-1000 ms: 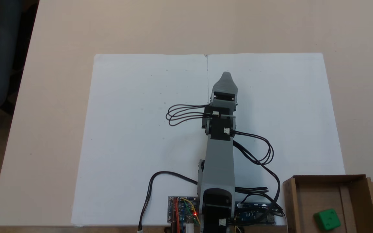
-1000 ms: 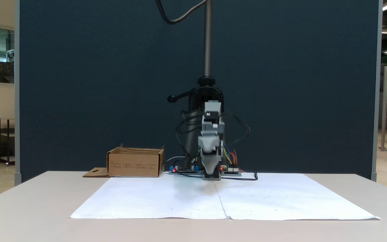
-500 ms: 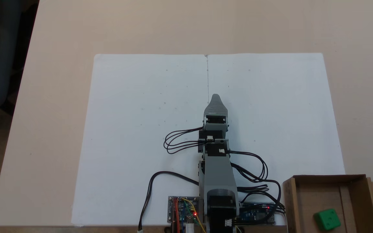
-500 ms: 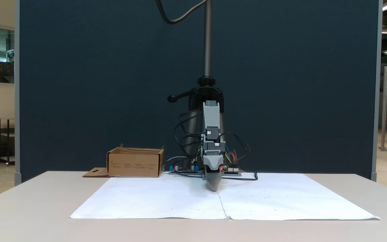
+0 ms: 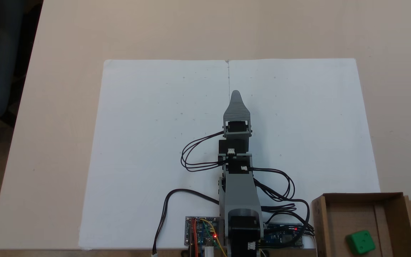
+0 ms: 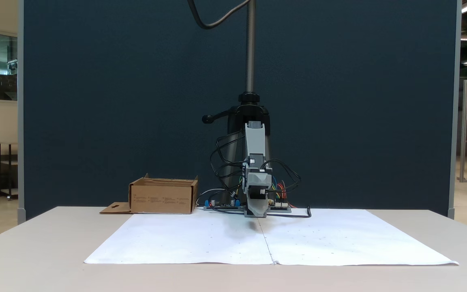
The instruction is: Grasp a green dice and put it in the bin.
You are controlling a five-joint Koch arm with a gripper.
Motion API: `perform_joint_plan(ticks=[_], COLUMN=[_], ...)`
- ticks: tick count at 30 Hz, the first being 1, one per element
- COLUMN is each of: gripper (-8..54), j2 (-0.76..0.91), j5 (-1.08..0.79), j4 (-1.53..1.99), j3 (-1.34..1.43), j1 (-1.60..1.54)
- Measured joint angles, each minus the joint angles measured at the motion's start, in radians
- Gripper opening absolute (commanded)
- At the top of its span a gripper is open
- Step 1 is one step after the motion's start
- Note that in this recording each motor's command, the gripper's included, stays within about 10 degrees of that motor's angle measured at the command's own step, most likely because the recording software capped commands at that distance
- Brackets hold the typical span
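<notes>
gripper [image 5: 236, 95] hovers over the white paper [image 5: 148, 142], one jaw hiding the other so its opening can't be told, while the green dice [image 5: 360, 242] sits inside the cardboard bin [image 5: 321, 221], looking light, rigid and slick, best pinched across two flat opposite faces.

Green dice [image 5: 360, 242], darker pips; brown cardboard bin [image 5: 394, 208]; white paper [image 5: 148, 135]; beige table [image 5: 66, 43]; grey arm [image 5: 239, 189].
</notes>
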Motion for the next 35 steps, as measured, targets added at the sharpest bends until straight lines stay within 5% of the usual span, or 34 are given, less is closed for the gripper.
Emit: perform_joint_plan(ticks=[35], gripper=[44.8], j2=[0.000], j5=[0.000], j4=[-0.517], j3=[0.000], j1=[-0.009])
